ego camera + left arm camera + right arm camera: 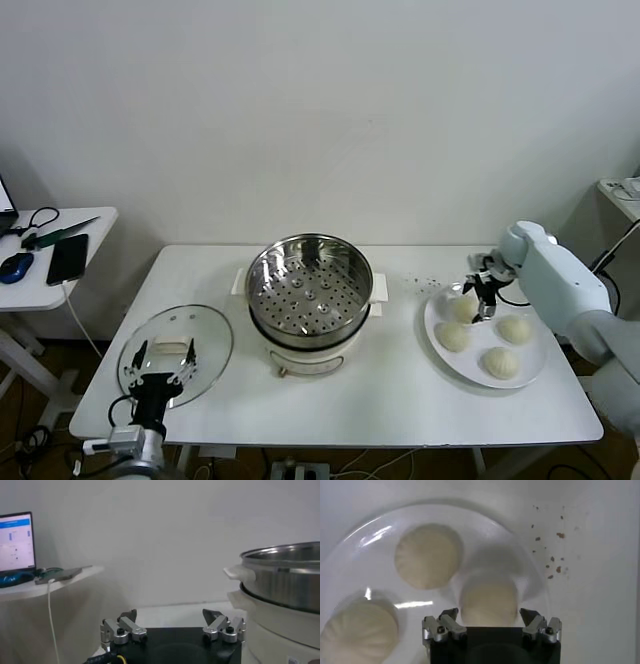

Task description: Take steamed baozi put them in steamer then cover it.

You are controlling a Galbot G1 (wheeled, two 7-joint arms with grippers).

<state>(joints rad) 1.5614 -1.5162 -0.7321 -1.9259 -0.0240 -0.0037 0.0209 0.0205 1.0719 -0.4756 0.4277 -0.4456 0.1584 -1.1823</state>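
Several cream-white baozi lie on a white plate [440, 345] at the right of the table. My right gripper [484, 298] hangs open just over the far-left baozi [464, 309]. In the right wrist view that baozi [488, 600] sits between the open fingers of the right gripper [490, 614], untouched, with two others [427, 555] [357, 630] beside it. The steel steamer [308, 285] stands empty on its white cooker base at mid-table, and shows in the left wrist view [282, 575]. The glass cover [205, 345] lies flat at front left. My left gripper [160, 377] hovers open over the cover.
Brown crumbs [418, 283] dot the table between steamer and plate. A side table [70, 285] at the left holds a phone [67, 258], a mouse and cables. Another small table shows at the far right edge [622, 190].
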